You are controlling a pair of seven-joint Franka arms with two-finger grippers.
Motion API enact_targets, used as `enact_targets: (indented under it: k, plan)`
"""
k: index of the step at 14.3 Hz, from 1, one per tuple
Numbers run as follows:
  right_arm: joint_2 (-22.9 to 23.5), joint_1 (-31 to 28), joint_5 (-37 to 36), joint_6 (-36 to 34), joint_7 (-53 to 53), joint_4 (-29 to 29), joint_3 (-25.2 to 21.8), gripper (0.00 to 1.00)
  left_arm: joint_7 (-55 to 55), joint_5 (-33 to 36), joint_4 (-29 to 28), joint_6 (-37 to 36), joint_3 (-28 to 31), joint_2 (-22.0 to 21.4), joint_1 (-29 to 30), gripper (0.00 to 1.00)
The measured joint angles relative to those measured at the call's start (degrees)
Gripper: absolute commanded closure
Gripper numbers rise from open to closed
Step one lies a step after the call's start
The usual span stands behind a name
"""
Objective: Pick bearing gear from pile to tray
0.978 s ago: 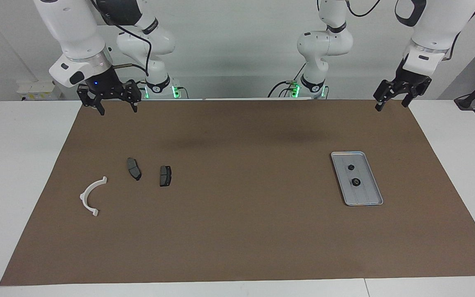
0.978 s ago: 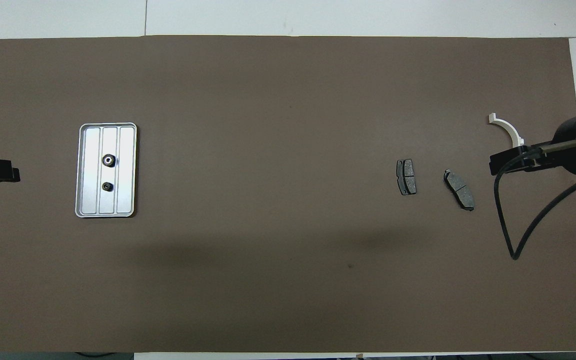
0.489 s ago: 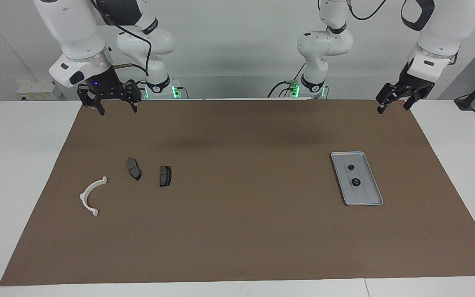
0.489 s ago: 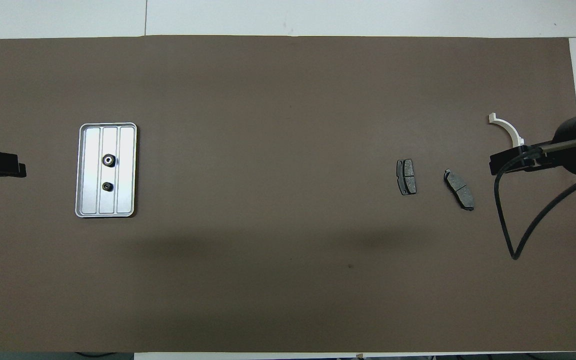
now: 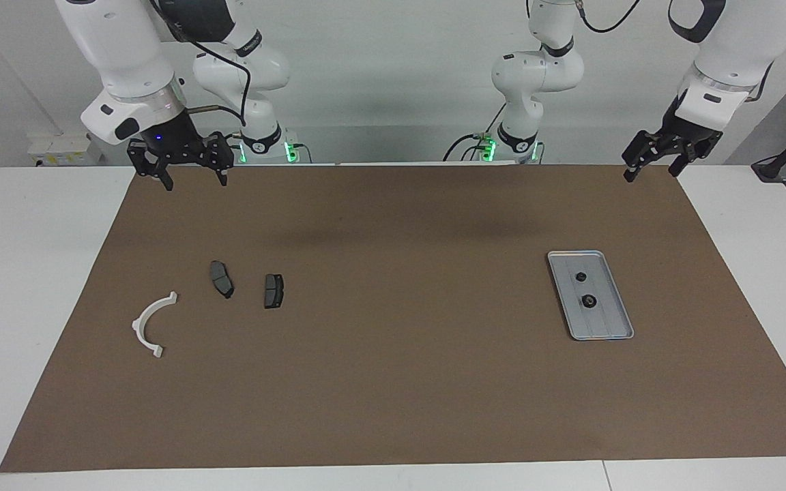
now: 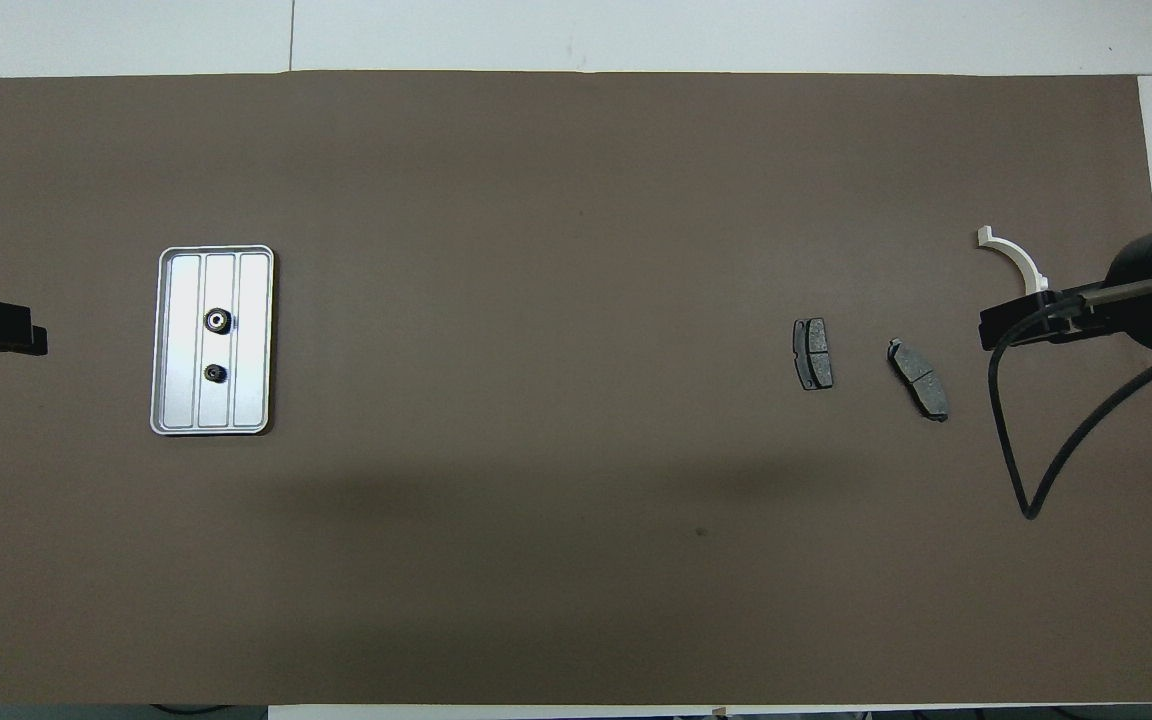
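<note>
Item: bearing gears, two, small, black and round. The larger one, with a pale bore at its centre, lay in the tray farther from the robots; the smaller one lay nearer to them, well apart from the first.

Container: the tray, shallow, silver-grey, rounded at the corners, ribbed lengthwise, sat on the brown mat toward the left arm's end of the bench.

Remainder of pile, toward the right arm's end: two dark grey brake pads and a white curved bracket. No round piece was seen among them; the picking was judged finished.

Left claw: released, empty, raised over the mat's left end, midway between front and back.

Right claw: released, empty, raised over the mat's right end, midway between front and back, waiting.

Handling note: both arms were best kept high and clear of the tray, so that neither gear was knocked or rolled over the low rim.
</note>
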Motion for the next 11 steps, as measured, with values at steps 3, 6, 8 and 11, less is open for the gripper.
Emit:
enact_targets:
  k: [3,6,8,11]
  plan:
    - [0.0,-0.02,0.0,0.0,0.0,0.0,0.0,0.0,0.41,0.0,0.17,-0.11,-0.19,0.11,-0.07,0.0]
    - [0.0,-0.02,0.0,0.0,0.0,0.0,0.0,0.0,0.49,0.0,0.24,-0.11,-0.75,0.11,-0.39,0.0]
    - [0.0,-0.03,0.0,0.0,0.0,0.0,0.0,0.0,0.5,0.0,0.29,-0.11,-0.86,0.11,-1.08,0.0]
    - [0.0,-0.06,0.0,0.0,0.0,0.0,-0.01,0.0,0.5,0.0,0.3,-0.12,-0.92,0.11,-1.67,0.0]
